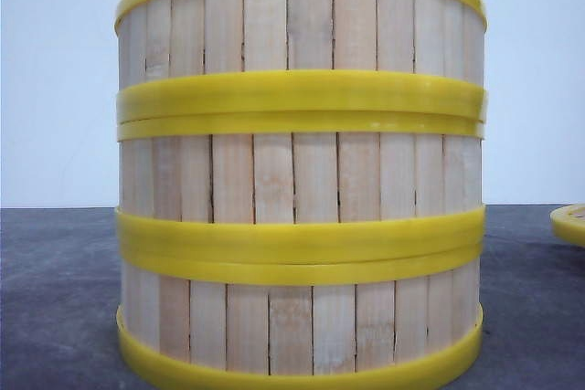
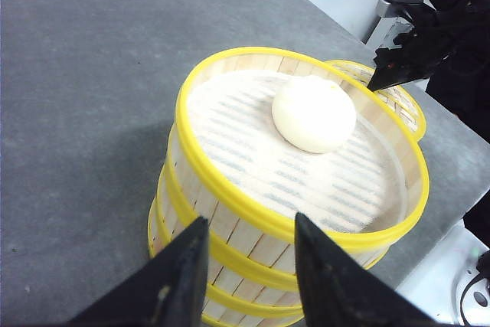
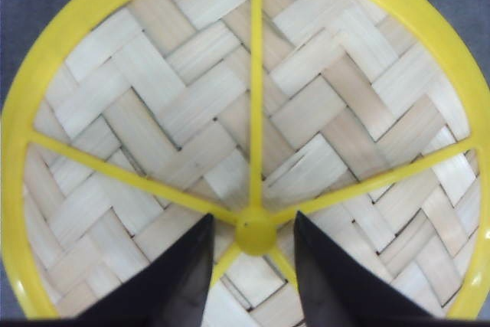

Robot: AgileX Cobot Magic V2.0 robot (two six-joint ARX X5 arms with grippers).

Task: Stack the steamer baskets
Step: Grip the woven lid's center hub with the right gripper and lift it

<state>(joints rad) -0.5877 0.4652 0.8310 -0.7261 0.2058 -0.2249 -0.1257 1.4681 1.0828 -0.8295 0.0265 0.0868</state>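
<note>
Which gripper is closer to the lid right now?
Right. The right gripper hangs directly over the lid, fingers straddling its centre knob. The left gripper is open beside the stacked steamer baskets, with the lid beyond the stack.

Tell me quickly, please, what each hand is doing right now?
Left hand: open, empty, above the stacked steamer baskets.
Right hand: open, empty, fingers either side of the lid knob.
</note>
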